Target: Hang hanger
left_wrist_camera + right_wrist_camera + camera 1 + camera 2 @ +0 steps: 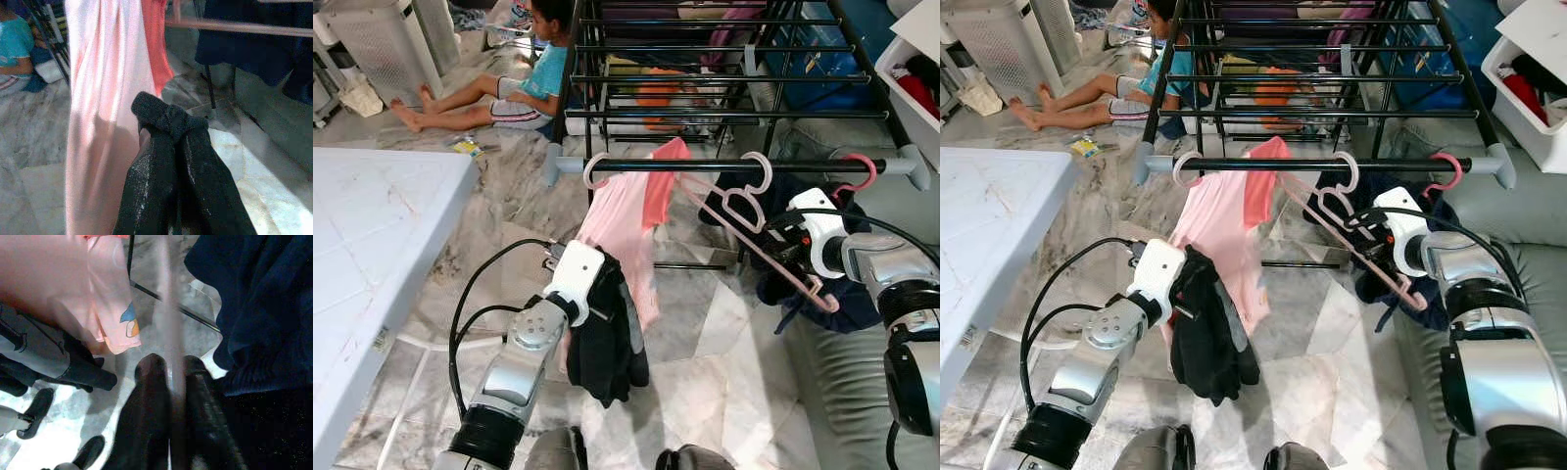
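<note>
Pink plastic hanger (759, 230), light and stiff I'd judge: my right gripper (790, 257) pinches its lower bar, hook over the rail (724, 165). Left gripper (168, 125), closed, holds nothing beside the pink shirt (622, 225).

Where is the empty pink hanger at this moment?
In the left eye view, the empty pink hanger is on the robot's right, its hook over the rack's front bar and its lower end in the right gripper, beside the pink garment.

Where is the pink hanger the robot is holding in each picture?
Left eye view: pink hanger right of centre, hook over the black rail, lower bar in the right hand.
Right eye view: centre-right, same rail.
Left wrist view: pinkish bar near the top, likely the hanger.
Right wrist view: blurred bar between the fingers.
Shared landmark: pink shirt.
</note>
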{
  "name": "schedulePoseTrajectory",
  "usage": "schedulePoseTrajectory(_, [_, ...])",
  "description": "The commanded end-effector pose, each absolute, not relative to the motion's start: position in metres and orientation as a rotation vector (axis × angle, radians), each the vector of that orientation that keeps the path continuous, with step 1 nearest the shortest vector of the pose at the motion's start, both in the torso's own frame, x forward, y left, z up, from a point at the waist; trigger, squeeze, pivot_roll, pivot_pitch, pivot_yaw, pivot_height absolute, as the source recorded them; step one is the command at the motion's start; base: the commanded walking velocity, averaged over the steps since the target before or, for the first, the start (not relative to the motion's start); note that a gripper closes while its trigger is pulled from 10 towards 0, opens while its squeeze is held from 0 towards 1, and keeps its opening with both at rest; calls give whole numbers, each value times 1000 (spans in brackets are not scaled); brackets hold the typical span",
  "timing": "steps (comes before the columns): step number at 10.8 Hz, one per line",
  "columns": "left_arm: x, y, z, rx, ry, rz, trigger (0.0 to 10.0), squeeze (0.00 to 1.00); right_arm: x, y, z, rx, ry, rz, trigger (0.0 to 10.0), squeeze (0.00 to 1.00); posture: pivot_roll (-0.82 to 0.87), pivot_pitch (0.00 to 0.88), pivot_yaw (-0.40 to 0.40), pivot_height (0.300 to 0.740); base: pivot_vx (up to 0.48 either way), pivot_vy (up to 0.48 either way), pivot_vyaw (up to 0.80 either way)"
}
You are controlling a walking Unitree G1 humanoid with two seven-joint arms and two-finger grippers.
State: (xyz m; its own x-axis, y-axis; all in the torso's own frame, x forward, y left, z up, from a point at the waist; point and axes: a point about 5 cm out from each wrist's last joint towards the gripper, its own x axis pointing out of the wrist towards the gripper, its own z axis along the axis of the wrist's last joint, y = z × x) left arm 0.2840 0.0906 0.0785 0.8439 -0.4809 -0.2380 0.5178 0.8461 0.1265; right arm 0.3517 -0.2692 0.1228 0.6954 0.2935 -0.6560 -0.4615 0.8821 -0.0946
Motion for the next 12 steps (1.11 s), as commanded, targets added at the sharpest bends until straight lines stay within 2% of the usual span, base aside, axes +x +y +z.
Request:
schedulePoseTrajectory(1, [282, 87, 81, 158, 202, -576, 10000, 0, 354, -267, 127, -268, 675, 434, 0, 0, -39, 68, 3, 740, 0, 0, 0])
schedulePoseTrajectory(3, [276, 81, 78, 170, 206, -616, 10000, 0, 356, -256, 121, -198, 655, 428, 0, 0, -46, 42, -4, 740, 0, 0, 0])
schedulePoseTrajectory(4, [277, 80, 79, 162, 209, -633, 10000, 0, 358, -238, 116, -99, 609, 423, 0, 0, -42, 33, -3, 740, 0, 0, 0])
schedulePoseTrajectory(6, [275, 80, 79, 157, 214, -645, 10000, 0, 358, -223, 107, -54, 523, 349, 0, 0, -33, 37, 9, 740, 0, 0, 0])
schedulePoseTrajectory(7, [274, 82, 79, 157, 206, -621, 10000, 0, 350, -207, 99, -14, 408, 248, 0, 0, -30, 36, 20, 740, 0, 0, 0])
schedulePoseTrajectory(8, [277, 85, 79, 168, 202, -582, 10000, 0, 344, -202, 93, 21, 383, 188, 0, 0, -30, 38, 25, 740, 0, 0, 0])
schedulePoseTrajectory(9, [279, 92, 78, 154, 213, -516, 10000, 0, 330, -194, 85, 79, 334, 100, 10000, 0, -35, 36, 32, 740, 0, 0, 0])
schedulePoseTrajectory(10, [280, 98, 78, 105, 232, -470, 10000, 0, 314, -184, 74, 96, 317, 51, 10000, 0, -33, 37, 37, 740, 0, 0, 0])
schedulePoseTrajectory(11, [281, 100, 81, 40, 269, -476, 10000, 0, 311, -182, 68, -19, 345, -9, 10000, 0, -28, 48, 35, 740, 0, 0, 0])
schedulePoseTrajectory(12, [285, 102, 87, 40, 227, -459, 10000, 0, 307, -179, 69, -5, 341, -44, 10000, 0, -23, 61, 31, 740, 0, 0, 0])
